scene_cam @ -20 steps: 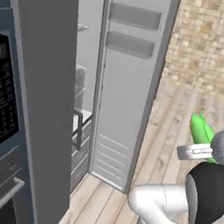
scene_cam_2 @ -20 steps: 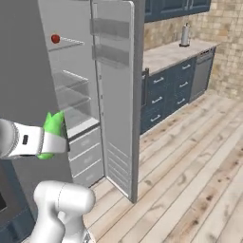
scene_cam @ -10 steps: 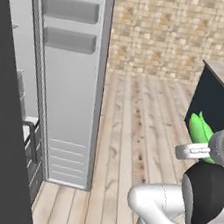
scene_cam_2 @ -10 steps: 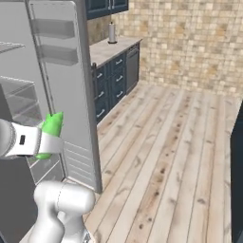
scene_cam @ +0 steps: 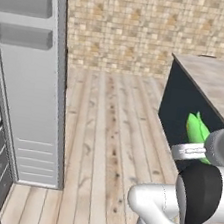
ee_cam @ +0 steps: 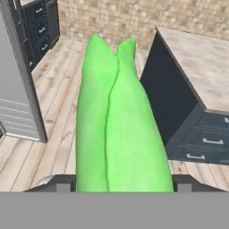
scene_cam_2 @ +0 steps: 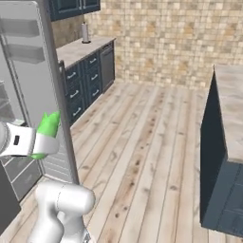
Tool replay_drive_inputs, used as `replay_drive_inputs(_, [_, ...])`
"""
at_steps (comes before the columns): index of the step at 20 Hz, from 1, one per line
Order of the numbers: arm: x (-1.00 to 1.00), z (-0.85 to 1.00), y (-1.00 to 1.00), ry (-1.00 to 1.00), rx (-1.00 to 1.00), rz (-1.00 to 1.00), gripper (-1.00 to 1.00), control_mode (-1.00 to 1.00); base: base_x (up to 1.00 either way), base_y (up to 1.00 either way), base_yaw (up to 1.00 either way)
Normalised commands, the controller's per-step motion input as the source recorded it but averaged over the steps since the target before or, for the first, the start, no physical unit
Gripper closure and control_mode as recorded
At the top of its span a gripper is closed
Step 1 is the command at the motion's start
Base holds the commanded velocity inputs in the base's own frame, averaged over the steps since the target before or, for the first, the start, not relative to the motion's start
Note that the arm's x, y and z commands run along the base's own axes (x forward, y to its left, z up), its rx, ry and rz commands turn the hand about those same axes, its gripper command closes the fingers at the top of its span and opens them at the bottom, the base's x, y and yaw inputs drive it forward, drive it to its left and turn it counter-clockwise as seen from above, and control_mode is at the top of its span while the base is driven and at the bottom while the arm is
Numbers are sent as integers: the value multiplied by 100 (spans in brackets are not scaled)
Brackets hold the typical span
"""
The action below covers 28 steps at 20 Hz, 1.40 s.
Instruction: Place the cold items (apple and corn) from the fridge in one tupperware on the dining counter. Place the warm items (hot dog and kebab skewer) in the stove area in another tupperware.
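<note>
Corn (ee_cam: 118,120) is riding clamped in the jaws, protruding forward above the wooden floor (scene_cam: 106,133), while I am judging that swinging toward the dining counter (scene_cam_2: 232,104) could knock its husk tip against the edge.

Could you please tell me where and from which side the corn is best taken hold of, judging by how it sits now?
The corn is long and tapers to leafy tips, so its thick lower body is the part to clamp, across its width from the butt end. The hand seems to grip it there already, tips pointing forward toward the dark counter.
</note>
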Motion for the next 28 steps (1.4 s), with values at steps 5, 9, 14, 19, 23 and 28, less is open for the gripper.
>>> replay_drive_inputs(5, [0,0,0,0,0,0,100,100,0,-100,-4])
replay_drive_inputs(9, [0,0,0,0,0,0,100,100,0,-100,-3])
replay_drive_inputs(14, [0,0,0,0,0,0,100,100,0,-100,-11])
replay_drive_inputs(19, [0,0,0,0,0,0,100,100,7,-81,-29])
replay_drive_inputs(23, [0,0,0,0,0,0,100,100,16,-43,-54])
replay_drive_inputs(28, [0,0,0,0,0,0,100,100,17,-31,-64])
